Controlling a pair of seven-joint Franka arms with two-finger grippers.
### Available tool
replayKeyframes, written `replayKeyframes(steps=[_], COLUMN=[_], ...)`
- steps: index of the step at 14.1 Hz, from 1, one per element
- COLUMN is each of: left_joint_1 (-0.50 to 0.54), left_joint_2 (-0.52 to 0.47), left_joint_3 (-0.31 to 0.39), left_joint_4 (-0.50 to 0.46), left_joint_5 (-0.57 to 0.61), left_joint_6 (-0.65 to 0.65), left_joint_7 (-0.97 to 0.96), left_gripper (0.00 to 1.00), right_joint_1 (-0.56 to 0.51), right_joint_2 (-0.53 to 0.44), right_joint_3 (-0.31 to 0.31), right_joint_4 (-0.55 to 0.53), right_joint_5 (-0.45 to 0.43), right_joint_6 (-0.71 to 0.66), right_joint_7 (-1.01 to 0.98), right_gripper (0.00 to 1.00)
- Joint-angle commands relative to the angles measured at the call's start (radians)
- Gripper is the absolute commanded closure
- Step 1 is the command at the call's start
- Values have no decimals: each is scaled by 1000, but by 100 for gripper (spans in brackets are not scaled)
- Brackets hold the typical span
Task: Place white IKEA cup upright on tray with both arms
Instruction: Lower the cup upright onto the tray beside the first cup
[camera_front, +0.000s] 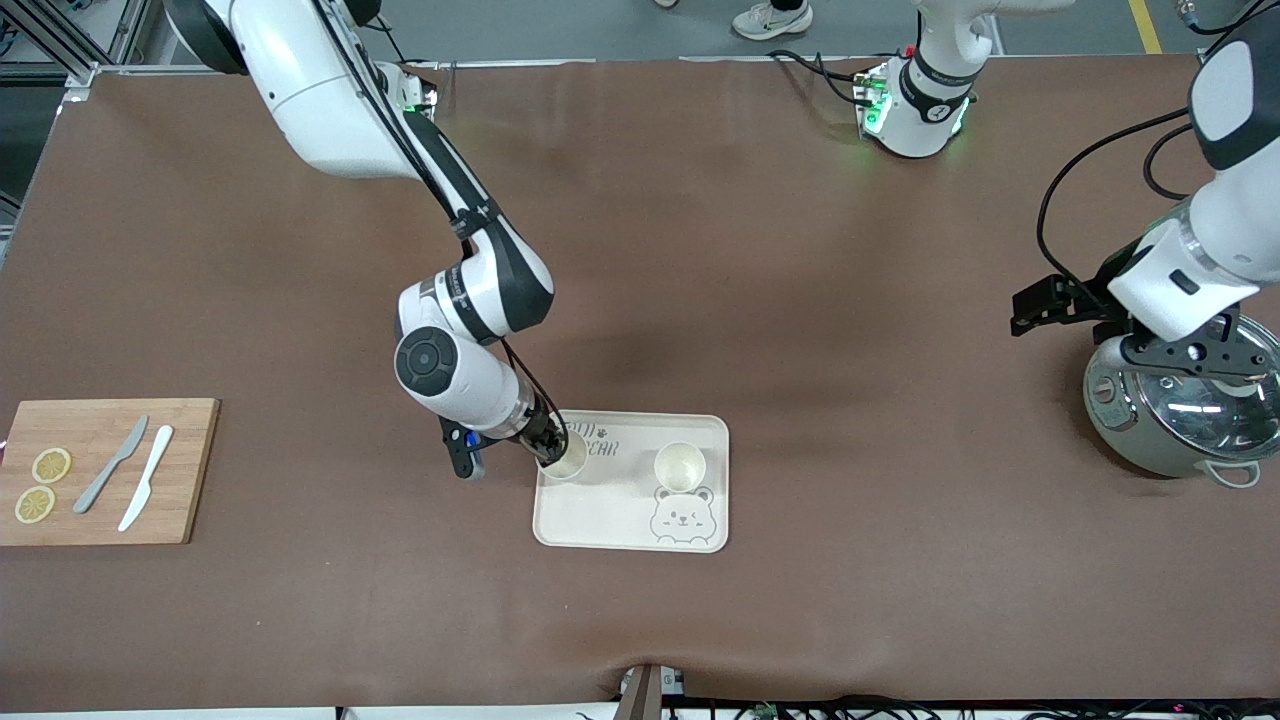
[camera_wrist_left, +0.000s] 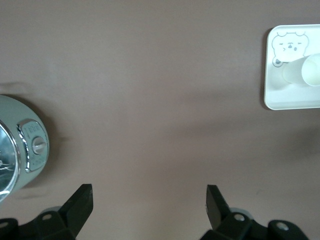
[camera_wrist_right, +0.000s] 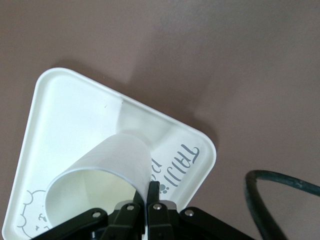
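The cream tray (camera_front: 600, 520) with bear drawing and grey lettering lies on the brown table. One white cup stands upright on it, above the bear face; another is held over the corner toward the right arm's end. My right gripper (camera_front: 549, 446) is shut on the rim of that corner cup (camera_wrist_right: 102, 175), one finger inside, one outside, over the tray (camera_wrist_right: 65, 115). My left gripper (camera_front: 1195, 355) is open and empty above the rice cooker (camera_front: 1180, 420); its fingers (camera_wrist_left: 80, 205) frame bare table. The tray (camera_wrist_left: 290, 100) and the other cup (camera_wrist_left: 305, 71) show in the left wrist view.
A wooden cutting board (camera_front: 100, 500) with two lemon slices (camera_front: 50, 465) and two knives (camera_front: 147, 477) lies at the right arm's end. The rice cooker (camera_wrist_left: 22, 150) with a glass lid stands at the left arm's end. A black cable (camera_wrist_right: 280, 190) hangs beside the right gripper.
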Motion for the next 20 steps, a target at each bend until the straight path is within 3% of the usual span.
replayKeyframes(steps=[1, 6, 7, 10, 12, 16, 20], left_joint_1=[7, 2, 2, 4, 2, -12, -10], left_joint_2=[-69, -137, -141, -152, -151, -146, -147], left_joint_3=[-4, -7, -12, -16, -16, -44, -48], left_joint_4=[-65, -138, -143, -143, -134, -126, -134], left_joint_5=[-26, -26, -25, -19, -11, 96, 104], left_joint_6=[14, 61, 67, 67, 69, 70, 61], left_joint_7=[15, -1, -9, -54, -61, -54, -64], left_gripper=[0, 0, 0, 0, 0, 0, 0], right_joint_1=[16, 19, 21, 6, 4, -57, -109], right_joint_2=[32, 47, 47, 43, 37, 33, 10], right_joint_3=[-8, -8, -9, -8, -10, -8, -5], right_joint_4=[33, 32, 32, 35, 40, 191, 272], right_joint_5=[20, 23, 23, 23, 17, 20, 19], right_joint_6=[10, 6, 6, -3, -29, -296, -512], right_joint_7=[15, 15, 17, 23, 11, 9, 18], right_gripper=[100, 99, 91, 0, 0, 0, 0])
